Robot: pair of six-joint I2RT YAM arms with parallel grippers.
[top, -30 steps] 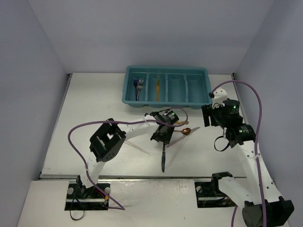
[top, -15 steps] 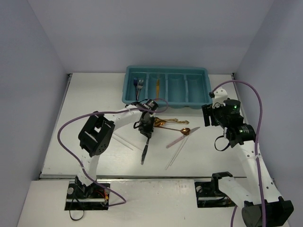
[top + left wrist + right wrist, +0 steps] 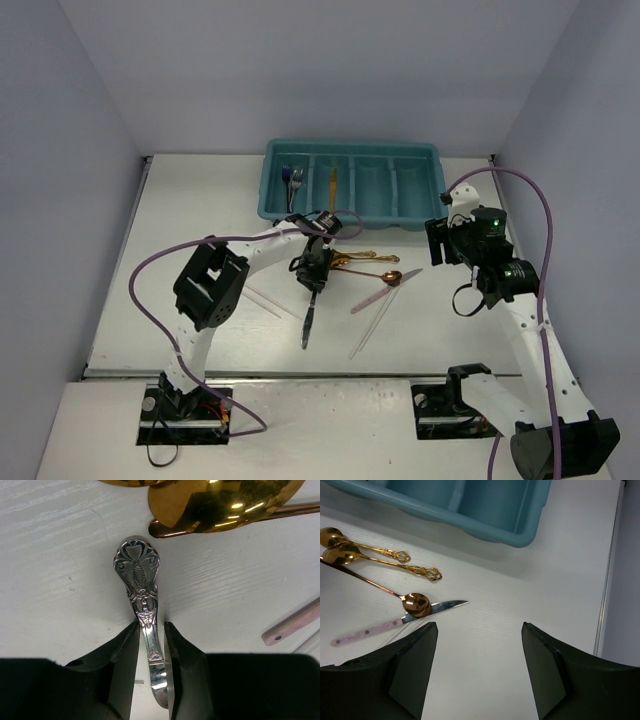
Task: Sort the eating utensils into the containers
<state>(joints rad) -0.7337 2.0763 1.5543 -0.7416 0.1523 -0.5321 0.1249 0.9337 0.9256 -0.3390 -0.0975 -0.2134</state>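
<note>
Shifted left since a second ago: left gripper [image 3: 151, 627] and silver knife [image 3: 307, 325], now near the teal cutlery tray's [image 3: 400, 222] front wall. Gold spoons [image 3: 220, 500] lie just beyond the knife's handle end. Open tabletop [image 3: 200, 220] lies to the left. Left arm reaches forward, wrist turned down. Its jaws closely flank the ornate handle, but a grip cannot be confirmed. Right gripper [image 3: 480, 670] hovers off the tray's right corner, jaws wide apart.

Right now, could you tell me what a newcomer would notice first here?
The left gripper straddles an ornate silver handle at the scene's centre. At the far side sits the teal tray, only its two leftmost compartments holding utensils, while gold spoons lie loose beside the gripper.
</note>
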